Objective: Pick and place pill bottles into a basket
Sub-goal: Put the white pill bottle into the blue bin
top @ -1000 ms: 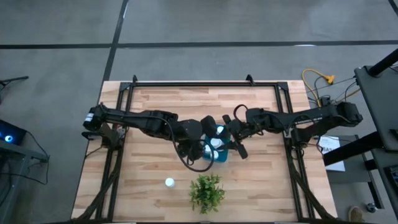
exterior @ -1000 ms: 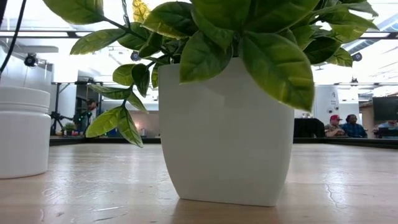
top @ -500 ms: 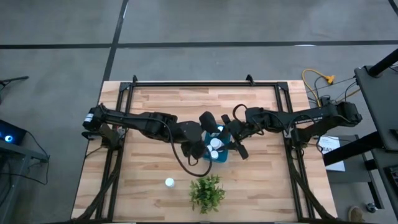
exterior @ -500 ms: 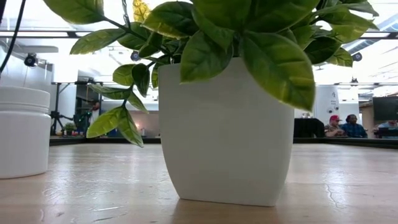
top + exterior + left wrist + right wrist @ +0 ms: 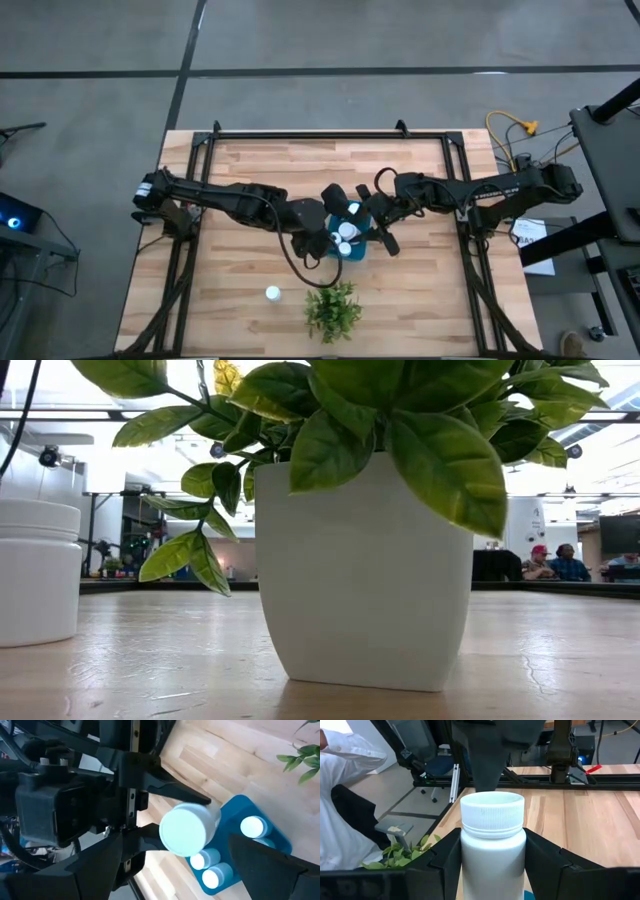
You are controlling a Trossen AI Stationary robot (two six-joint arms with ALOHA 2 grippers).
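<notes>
The teal basket [image 5: 352,250] sits mid-table with several white pill bottles [image 5: 252,826] standing in it. My right gripper [image 5: 364,220] reaches in from the table's right and is shut on another pill bottle [image 5: 492,840] just over the basket. My left gripper [image 5: 322,238] hovers beside the basket's left side, open and wide apart [image 5: 177,870], facing that bottle's cap [image 5: 183,830]. One more pill bottle [image 5: 272,293] stands on its base on the wood near the front, also seen in the low view [image 5: 38,570]. My right gripper pinches the pill bottle's body [image 5: 466,857] between its two fingers, just below the cap. The fingers [image 5: 445,855] come in about level from the table's right side and lie across the bottle. The bottle stands upright and is lifted clear above the basket.
A green plant in a white pot [image 5: 333,308] stands at the near edge in front of the basket and fills the low view [image 5: 365,570]. Black frame rails [image 5: 330,133] border the table. A person in a white sleeve [image 5: 345,765] is beyond the table.
My left gripper has rolled a little and drawn slightly toward the table's left, uncovering more of the basket and the bottles in it. My right gripper and its bottle have kept still.
</notes>
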